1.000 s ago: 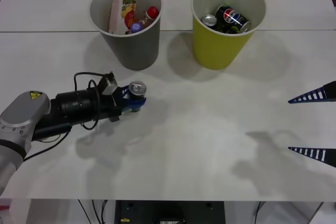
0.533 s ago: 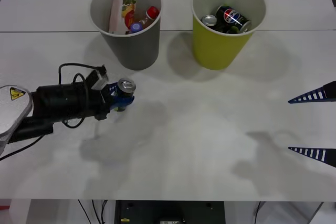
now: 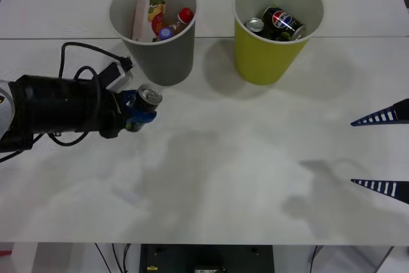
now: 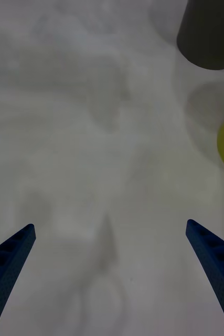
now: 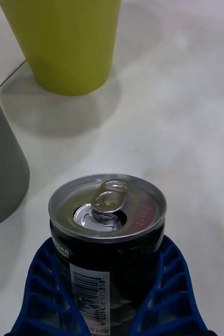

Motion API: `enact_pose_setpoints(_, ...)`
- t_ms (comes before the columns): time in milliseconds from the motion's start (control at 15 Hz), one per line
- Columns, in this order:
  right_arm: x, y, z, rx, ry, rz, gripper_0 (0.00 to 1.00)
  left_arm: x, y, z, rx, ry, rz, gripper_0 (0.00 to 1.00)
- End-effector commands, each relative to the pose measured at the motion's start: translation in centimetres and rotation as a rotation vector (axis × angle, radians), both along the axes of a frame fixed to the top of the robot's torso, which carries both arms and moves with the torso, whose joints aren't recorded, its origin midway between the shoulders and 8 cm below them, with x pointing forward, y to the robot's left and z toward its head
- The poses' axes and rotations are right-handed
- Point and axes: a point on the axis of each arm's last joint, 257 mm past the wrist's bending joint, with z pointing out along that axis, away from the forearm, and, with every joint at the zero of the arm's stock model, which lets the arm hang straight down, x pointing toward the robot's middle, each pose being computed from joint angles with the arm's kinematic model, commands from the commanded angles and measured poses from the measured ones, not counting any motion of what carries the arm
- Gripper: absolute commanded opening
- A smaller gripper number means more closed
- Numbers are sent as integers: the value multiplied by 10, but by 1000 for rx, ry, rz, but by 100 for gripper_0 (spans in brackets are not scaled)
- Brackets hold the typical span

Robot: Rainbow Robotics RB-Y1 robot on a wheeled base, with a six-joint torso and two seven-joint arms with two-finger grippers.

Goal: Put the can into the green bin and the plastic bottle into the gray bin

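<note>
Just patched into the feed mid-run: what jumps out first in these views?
The left gripper stands out, shut on the can and holding it upright, just in front of the gray bin. Behind it, the gray bin holds bottles, while the green bin beside it, toward the robot's right, already has cans inside. The right gripper waits open at the table's right edge.
</note>
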Motion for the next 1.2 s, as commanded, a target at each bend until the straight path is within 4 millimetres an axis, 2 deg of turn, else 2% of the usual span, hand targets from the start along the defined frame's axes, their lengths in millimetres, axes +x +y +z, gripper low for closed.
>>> enact_pose_setpoints(67, 0, 0, 0, 0, 0, 0, 100, -6, -22, 36, 5, 12, -4, 2)
enact_pose_setpoints(200, 0, 0, 0, 0, 0, 0, 100, -8, -48, 70, -15, 27, -16, 3)
enact_pose_setpoints(400, 0, 0, 0, 0, 0, 0, 100, 4, -70, 109, 28, 12, 24, 2)
enact_pose_setpoints(533, 0, 0, 0, 0, 0, 0, 100, 16, -78, 133, 40, 12, 72, 2)
enact_pose_setpoints(733, 0, 0, 0, 0, 0, 0, 100, 55, -106, 176, 3, 10, 92, 2)
enact_pose_setpoints(1000, 0, 0, 0, 0, 0, 0, 100, 87, -148, 203, 4, 52, 73, 1)
enact_pose_setpoints(1200, 0, 0, 0, 0, 0, 0, 100, 98, -181, 207, 36, 71, 78, 1)
